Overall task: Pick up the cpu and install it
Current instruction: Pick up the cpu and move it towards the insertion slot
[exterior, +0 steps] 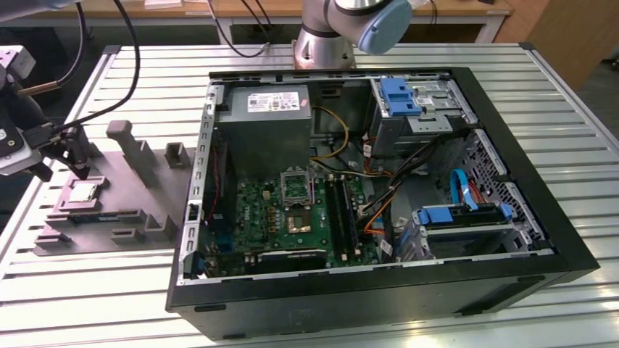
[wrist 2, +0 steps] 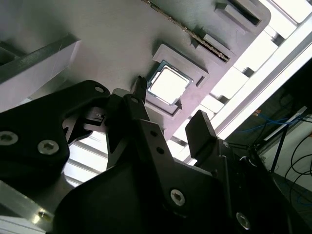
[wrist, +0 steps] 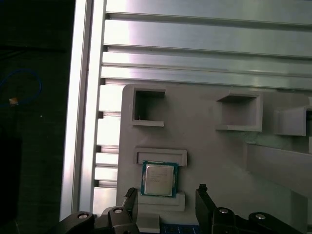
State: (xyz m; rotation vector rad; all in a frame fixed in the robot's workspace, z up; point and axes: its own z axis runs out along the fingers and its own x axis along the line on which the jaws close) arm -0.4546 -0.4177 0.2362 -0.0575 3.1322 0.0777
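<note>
- gripper: black, two fingers, set apart with a clear gap between them and nothing clamped. it hangs over the grey fixture plate on the exterior view's left, at about nine o'clock from the computer case. the open fingers also show in both wrist views.
- cpu: a small square chip with a pale metal top. it lies flat in a raised square pocket of the fixture plate, at about five o'clock from the gripper in the exterior view and just below it. in both wrist views it sits beyond the fingertips, lined up with the gap between them; no contact can be seen.
- fixture plate: holds further pockets and upright blocks. it rests on the slatted aluminium table.
- computer case: black, lying open on the table.
- motherboard: green, inside the case.
- socket frame: silver, on the board, at about three o'clock from the cpu and well apart from it.
- power supply: grey box, at twelve o'clock from the motherboard.
- arm base: at twelve o'clock from the case.
</note>
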